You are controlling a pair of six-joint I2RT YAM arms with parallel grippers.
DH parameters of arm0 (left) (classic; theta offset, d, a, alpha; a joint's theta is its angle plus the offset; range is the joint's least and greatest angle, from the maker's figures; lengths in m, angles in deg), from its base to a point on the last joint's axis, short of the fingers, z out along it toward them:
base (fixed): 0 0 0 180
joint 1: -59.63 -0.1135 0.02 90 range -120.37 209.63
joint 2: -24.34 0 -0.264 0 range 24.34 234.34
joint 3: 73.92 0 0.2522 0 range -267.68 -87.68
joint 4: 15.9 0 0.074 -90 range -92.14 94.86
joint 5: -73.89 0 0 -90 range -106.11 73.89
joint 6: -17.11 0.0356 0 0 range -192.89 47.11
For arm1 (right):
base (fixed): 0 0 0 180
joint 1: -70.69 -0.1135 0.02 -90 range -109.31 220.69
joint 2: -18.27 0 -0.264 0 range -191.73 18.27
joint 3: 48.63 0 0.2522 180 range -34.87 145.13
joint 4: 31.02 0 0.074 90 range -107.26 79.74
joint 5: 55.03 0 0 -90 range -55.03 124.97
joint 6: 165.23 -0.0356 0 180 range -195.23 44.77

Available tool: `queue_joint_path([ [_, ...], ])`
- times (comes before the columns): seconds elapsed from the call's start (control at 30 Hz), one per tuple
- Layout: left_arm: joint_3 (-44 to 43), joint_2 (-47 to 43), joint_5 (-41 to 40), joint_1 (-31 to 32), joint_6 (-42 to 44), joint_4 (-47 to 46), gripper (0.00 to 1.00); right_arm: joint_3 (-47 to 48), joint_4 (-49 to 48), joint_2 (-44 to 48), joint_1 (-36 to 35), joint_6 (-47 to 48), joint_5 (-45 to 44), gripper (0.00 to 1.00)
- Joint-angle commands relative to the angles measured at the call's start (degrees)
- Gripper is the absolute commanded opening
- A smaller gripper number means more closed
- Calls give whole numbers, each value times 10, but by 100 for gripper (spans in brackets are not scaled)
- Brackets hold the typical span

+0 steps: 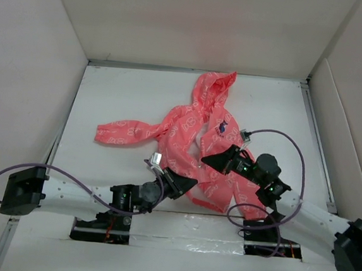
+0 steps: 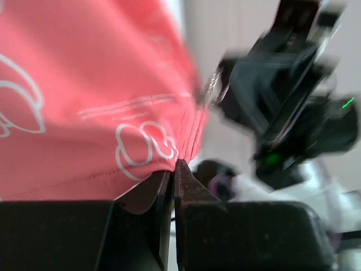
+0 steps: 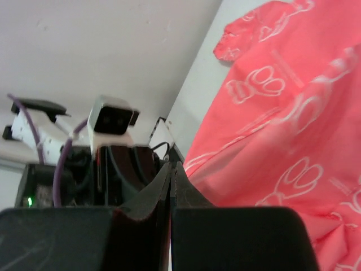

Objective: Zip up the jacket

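The coral-pink jacket [image 1: 188, 126] lies crumpled mid-table, hood [image 1: 214, 87] toward the back, one sleeve [image 1: 124, 132] stretched left, and a dark-blue logo [image 1: 221, 127] on the chest. My left gripper [image 1: 193, 182] is at the bottom hem. In the left wrist view its jaws [image 2: 175, 164] are shut and the jacket [image 2: 84, 101] hem gathers into their tips. My right gripper [image 1: 204, 158] is above the front opening, pointing left. Its jaws [image 3: 172, 165] are shut, with the jacket [image 3: 293, 130] edge right against the tips; I cannot tell whether fabric is pinched there.
White walls enclose the white table [image 1: 108, 97] on three sides. A purple cable [image 1: 282, 137] loops over the right arm and another [image 1: 57, 170] trails from the left arm. The two wrists are close together, and the right arm [image 2: 293, 101] shows blurred just beyond my left jaws.
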Motion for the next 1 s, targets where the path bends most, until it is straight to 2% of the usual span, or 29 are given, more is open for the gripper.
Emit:
queue_joint_path([
  [0.0,-17,32,74,33,37,107,0,30,-182,-83,65,-72,68,0],
  [0.17,-46,31,35,62,38,184,0,75,-266,-169,122,-99,115,0],
  [0.33,-53,-59,17,74,50,233,0,178,-177,-209,199,-27,104,0],
  [0.5,-113,-159,-44,80,98,344,0,365,-34,-246,278,101,15,0],
  [0.6,-168,-209,-74,80,139,412,0,468,-11,-306,331,140,-28,0],
  [0.77,-246,-291,-136,80,181,499,0,624,18,-424,398,153,-54,0],
  [0.87,-251,-337,-156,80,199,507,0,681,48,-454,424,147,25,0],
  [0.93,-237,-349,-158,80,160,534,0,652,62,-418,400,153,98,0],
  [0.97,-228,-352,-154,80,136,551,0,589,63,-397,382,185,116,0],
])
